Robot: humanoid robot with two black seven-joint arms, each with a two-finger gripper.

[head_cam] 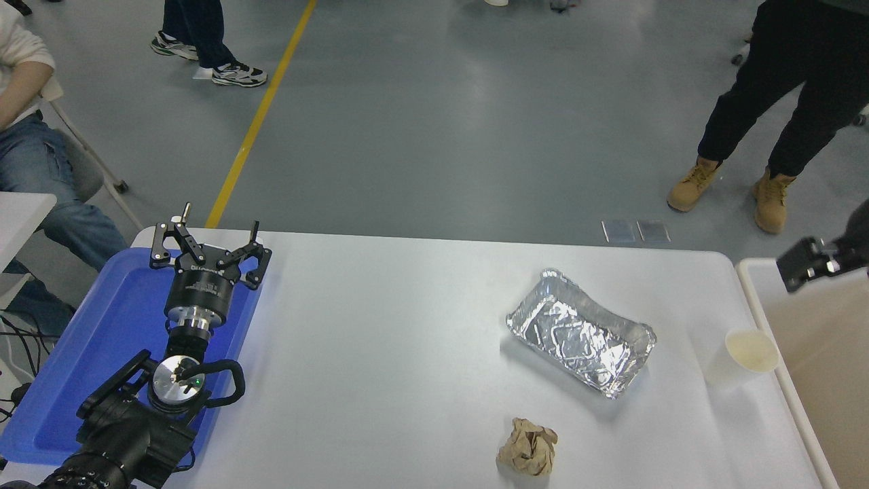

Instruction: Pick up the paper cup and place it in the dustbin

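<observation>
The small white paper cup with the rolled rim and cream inside (741,357) is seen standing upright at the right edge of the white table (407,353), just beside the thick off-white rim of the large beige-walled dustbin (760,319), and it is not held by anything. Nothing of the task is judged done: the cup is not yet picked up, and the grasp, the lift and the drop into the bin are all left. Only a black tip of the right gripper (811,261) is caught at the right edge, up over the bin and apart from the cup; whether its fingers are apart or together cannot be told. The left gripper (207,248) is parked at the lower left over the flat blue plastic tray (95,339), fingers spread and empty. Between them, the crinkled silver foil tray (580,333) and the crumpled brown paper ball (528,445) are left untouched on the table. A short sideways carry is all that should be needed once the cup is gripped.
</observation>
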